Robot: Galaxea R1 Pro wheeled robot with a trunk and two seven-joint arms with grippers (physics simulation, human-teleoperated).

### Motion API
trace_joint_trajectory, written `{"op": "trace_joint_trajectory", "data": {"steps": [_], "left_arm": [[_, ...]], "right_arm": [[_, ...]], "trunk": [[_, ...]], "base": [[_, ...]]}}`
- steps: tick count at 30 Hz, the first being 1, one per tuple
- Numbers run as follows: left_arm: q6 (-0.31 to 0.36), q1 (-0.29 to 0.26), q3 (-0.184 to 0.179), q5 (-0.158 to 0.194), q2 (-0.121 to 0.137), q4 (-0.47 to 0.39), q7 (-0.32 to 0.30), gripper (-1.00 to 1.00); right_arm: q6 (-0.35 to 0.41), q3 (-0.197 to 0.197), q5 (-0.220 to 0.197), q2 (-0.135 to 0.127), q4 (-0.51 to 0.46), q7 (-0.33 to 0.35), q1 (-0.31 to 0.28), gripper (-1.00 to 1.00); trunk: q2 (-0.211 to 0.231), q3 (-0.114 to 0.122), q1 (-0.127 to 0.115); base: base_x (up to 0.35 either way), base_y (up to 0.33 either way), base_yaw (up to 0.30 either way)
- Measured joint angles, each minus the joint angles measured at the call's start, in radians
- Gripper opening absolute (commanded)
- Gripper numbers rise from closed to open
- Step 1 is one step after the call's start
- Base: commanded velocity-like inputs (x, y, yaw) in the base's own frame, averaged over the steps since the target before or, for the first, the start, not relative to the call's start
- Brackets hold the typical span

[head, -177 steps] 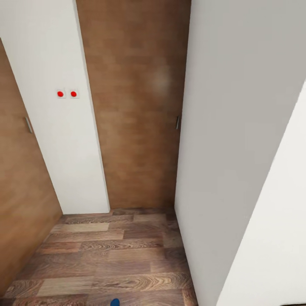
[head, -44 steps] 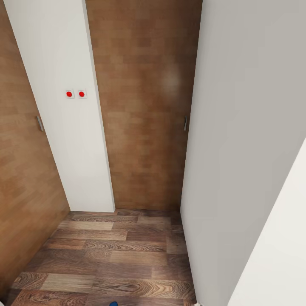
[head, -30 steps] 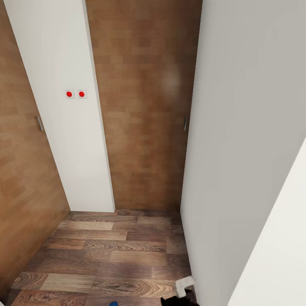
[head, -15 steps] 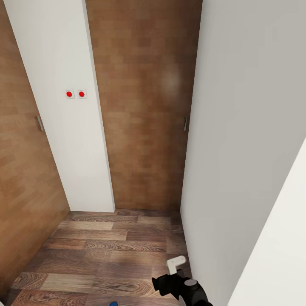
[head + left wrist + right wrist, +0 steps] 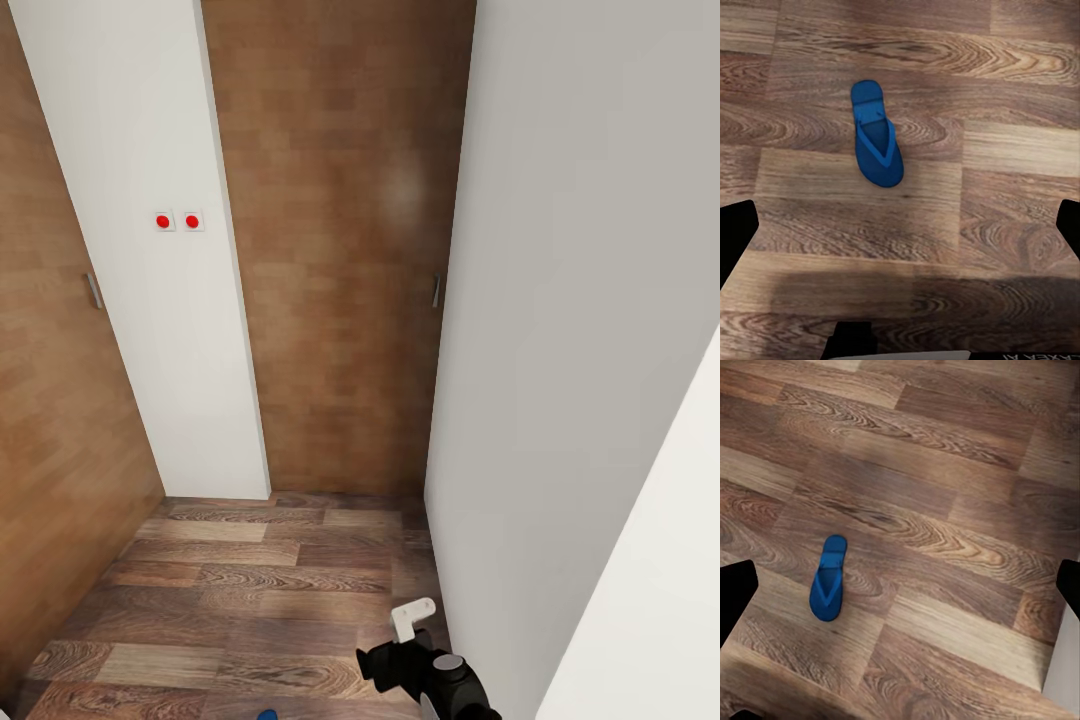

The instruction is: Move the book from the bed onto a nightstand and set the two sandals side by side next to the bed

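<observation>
Newly raised right end effector (image 5: 400, 640) above wood floor (image 5: 250, 600); blue sandal (image 5: 876, 144) flat

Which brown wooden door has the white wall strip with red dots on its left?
The middle brown wooden door, straight ahead; the other brown door stands left of that white strip.

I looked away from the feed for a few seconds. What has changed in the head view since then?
The camera shifted slightly early on, then held. The right arm has come up into the head view's lower right, its gripper now above the wooden floor beside the white wall. Nothing was grasped or released. The blue sandal lies flat on the floor; doors and red switches are unchanged.
</observation>
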Motion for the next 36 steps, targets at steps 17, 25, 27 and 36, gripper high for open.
{"op": "trace_joint_trajectory", "data": {"steps": [17,25,27,36], "left_arm": [[0.000,0.000,0.000,0.000,0.000,0.000,0.000,1.00],[0.000,0.000,0.000,0.000,0.000,0.000,0.000,1.00],[0.000,0.000,0.000,0.000,0.000,0.000,0.000,1.00],[0.000,0.000,0.000,0.000,0.001,0.000,0.000,1.00]], "right_arm": [[0.004,0.005,-0.013,0.000,-0.027,0.247,0.000,1.00],[0.004,0.005,-0.013,0.000,-0.029,0.319,0.000,1.00],[0.004,0.004,-0.012,0.000,-0.029,0.324,0.000,1.00],[0.003,0.004,-0.012,0.000,-0.029,0.325,0.000,1.00]], "trunk": [[-0.105,-0.047,0.057],[-0.161,-0.072,0.088],[-0.161,-0.072,0.088],[-0.224,-0.100,0.123]], "base": [[0.000,0.000,0.000],[0.000,0.000,0.000],[0.000,0.000,0.000],[0.000,0.000,0.000]]}}
